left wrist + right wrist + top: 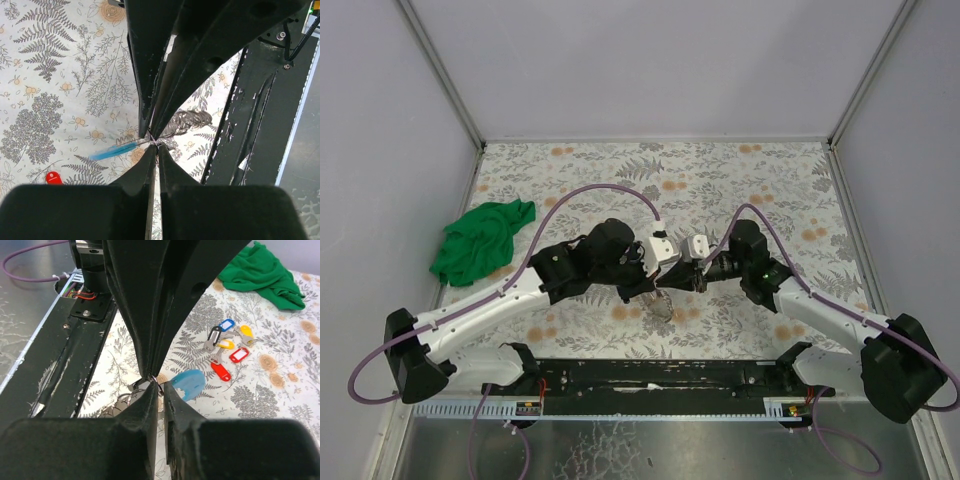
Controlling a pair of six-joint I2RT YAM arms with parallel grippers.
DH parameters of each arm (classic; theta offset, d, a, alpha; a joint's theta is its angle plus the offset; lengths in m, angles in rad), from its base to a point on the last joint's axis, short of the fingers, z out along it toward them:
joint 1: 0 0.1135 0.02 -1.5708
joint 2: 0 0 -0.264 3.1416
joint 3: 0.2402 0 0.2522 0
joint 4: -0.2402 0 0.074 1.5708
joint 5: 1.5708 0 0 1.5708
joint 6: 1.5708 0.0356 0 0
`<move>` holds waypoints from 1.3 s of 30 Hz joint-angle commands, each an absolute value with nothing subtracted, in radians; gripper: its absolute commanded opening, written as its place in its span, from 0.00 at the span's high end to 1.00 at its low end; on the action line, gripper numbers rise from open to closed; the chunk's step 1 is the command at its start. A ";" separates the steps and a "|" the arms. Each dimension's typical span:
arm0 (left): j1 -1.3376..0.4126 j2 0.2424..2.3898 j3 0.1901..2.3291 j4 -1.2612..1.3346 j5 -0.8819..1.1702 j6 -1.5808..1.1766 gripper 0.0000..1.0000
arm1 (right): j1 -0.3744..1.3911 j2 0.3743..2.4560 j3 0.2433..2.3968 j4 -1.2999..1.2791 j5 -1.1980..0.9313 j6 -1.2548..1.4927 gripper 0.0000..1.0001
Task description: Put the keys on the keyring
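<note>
Your two arms meet over the near middle of the table, so from above the fingertips and the loose keys are hidden under them.

Your left gripper (154, 144) is clenched on the thin wire of the keyring (189, 384). The ring's light-blue part juts out to one side, and it hangs well above the table between the two grippers. In the left wrist view the rest of the loop is hard to make out, a blurred grey coil behind the fingers.

Your right gripper (155, 381) has its tips at the same wire, with a narrow slit between the jaws. You cannot tell from here whether it is gripping or only touching.

Just past the ring lie the keys (225, 345), six in a loose cluster. Two have red tags, two yellow, one blue and one black. Their metal blades are too small to count apart.

There is one black rail (650, 375) along the near edge with bare metal sheet (620, 450) below it, and two purple cables (590, 190), one per arm.

The table cover (770, 180) is white with a grey fern and orange flower print. One crumpled green cloth (480, 240) sits at its left edge, well apart from the keys. Plain pale grey walls (650, 60) close in the back and both sides.
</note>
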State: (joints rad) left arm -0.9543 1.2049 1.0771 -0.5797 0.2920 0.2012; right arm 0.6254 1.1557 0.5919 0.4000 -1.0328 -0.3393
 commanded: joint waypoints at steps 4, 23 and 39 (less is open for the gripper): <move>-0.958 1.189 1.074 -0.452 0.280 0.179 0.95 | 0.623 1.168 0.645 0.449 -1.070 -0.320 1.00; -0.675 0.795 0.384 0.537 0.489 -0.253 0.60 | 0.586 1.178 0.483 0.991 -1.040 0.043 1.00; -0.594 0.964 0.361 0.769 0.691 -0.361 0.71 | 0.583 1.170 0.481 1.006 -1.064 0.049 1.00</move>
State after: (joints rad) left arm -0.6033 0.9470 0.3470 0.6666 0.6376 -0.3401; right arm 0.5903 1.1873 0.4713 0.9092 -1.0405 0.0322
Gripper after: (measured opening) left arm 0.304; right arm 0.010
